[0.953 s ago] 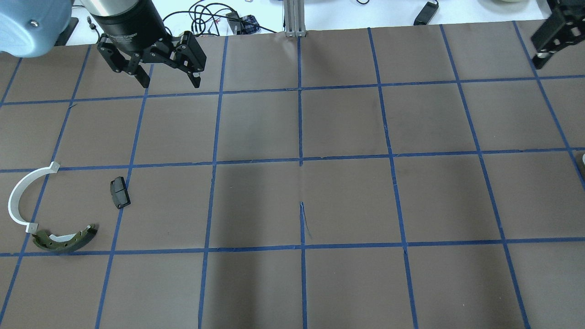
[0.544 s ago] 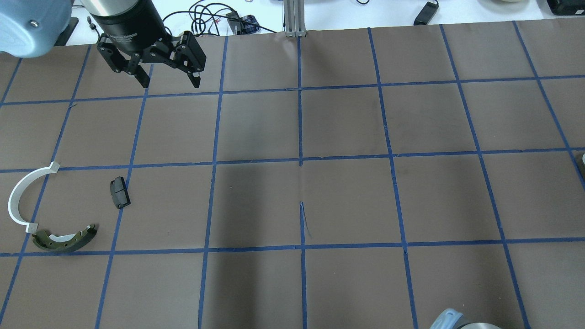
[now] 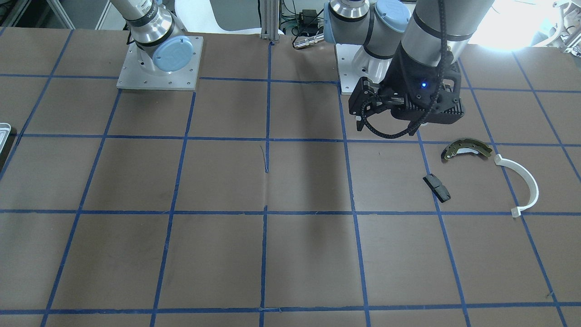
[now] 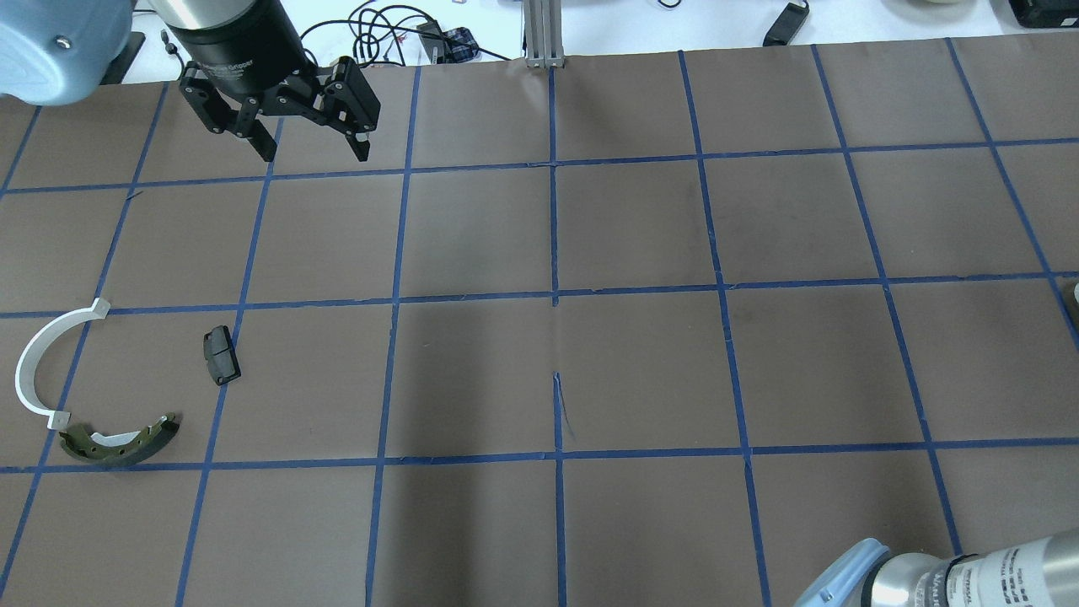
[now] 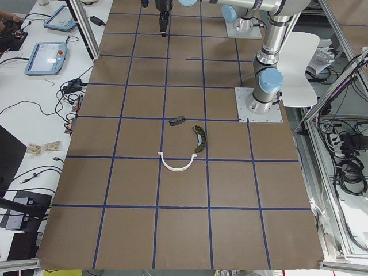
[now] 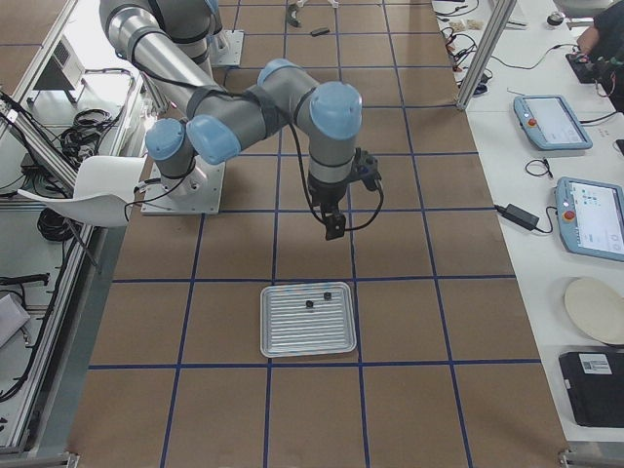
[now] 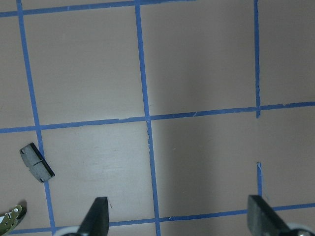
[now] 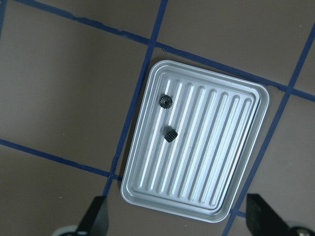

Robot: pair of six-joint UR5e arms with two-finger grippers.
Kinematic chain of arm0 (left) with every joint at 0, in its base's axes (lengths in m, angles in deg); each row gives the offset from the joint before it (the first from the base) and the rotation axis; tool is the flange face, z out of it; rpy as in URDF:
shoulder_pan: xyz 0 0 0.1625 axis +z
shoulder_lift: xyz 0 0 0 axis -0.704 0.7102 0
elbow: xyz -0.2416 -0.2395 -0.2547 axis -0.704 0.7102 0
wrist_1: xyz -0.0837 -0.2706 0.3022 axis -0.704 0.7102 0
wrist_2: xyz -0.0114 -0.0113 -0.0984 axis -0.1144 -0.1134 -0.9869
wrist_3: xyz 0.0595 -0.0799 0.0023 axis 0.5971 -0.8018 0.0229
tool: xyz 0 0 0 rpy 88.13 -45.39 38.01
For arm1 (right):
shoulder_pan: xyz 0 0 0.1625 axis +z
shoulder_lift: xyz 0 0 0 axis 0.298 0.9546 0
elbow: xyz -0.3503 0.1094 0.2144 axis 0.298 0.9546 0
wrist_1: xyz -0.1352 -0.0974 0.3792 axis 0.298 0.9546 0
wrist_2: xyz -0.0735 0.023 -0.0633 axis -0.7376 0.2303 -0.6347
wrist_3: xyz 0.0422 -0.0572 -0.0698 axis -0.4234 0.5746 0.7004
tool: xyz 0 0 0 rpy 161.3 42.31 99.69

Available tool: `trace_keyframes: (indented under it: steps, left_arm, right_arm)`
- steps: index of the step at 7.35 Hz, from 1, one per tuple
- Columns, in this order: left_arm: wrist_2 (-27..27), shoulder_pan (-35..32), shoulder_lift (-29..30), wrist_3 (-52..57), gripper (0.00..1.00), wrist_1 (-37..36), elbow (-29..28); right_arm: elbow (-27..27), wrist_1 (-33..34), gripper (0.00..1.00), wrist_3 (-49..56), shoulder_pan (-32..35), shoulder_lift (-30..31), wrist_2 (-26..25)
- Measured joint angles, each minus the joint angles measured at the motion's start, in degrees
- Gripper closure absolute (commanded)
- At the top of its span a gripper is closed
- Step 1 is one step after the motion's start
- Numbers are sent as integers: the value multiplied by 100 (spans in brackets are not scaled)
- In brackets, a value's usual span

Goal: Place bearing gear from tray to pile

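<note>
Since gear (image 8: pixel 165 101) & 2nd gear (image 8: pixel 170 133) both sit in the tray (image 8: pixel 221 147) below the right gripper (image 8: pixel 177 198), fingers wide w/ nothing held, and left gripper (image 4: pixel 315 152) hangs wide open too, apart from the pile (image 4: pixel 221 355), task looks barely started: grab, carry, drop all left.

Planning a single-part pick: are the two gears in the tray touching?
Apart. The right wrist view shows bare tray ribs between the round gear and the blocky gear.
</note>
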State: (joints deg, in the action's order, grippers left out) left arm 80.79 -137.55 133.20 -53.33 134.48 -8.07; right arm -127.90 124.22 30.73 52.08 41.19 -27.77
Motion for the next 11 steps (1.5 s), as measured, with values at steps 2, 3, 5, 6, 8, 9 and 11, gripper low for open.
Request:
trace_keyframes:
  steps: [2, 3, 5, 6, 8, 9, 11]
  left_arm:
    - [0, -1, -2, 0, 0, 0, 2]
    - [-1, -1, 0, -2, 0, 0, 3]
    - [-2, -1, -2, -3, 0, 0, 4]
    - [-2, -1, -4, -3, 0, 0, 4]
    - [-2, -1, -6, -3, 0, 0, 4]
    - [-2, -4, -5, -3, 0, 0, 12]
    - [-2, -8, -6, -8, 0, 0, 24]
  right_arm:
    - [-405, 863, 4, 272, -87, -673, -10]
    - [-744, 1380, 4, 333, -100, -832, 12]
    - [-1379, 2198, 8, 432, -106, -926, 21]
    - [-1520, 2340, 11, 496, -107, -947, 2]
    - [-1605, 2418, 17, 573, -107, -1011, -32]
    - [-1612, 2436, 22, 639, -107, -1065, -40]
    - [-1616, 2521, 58, 727, -107, -1131, -68]
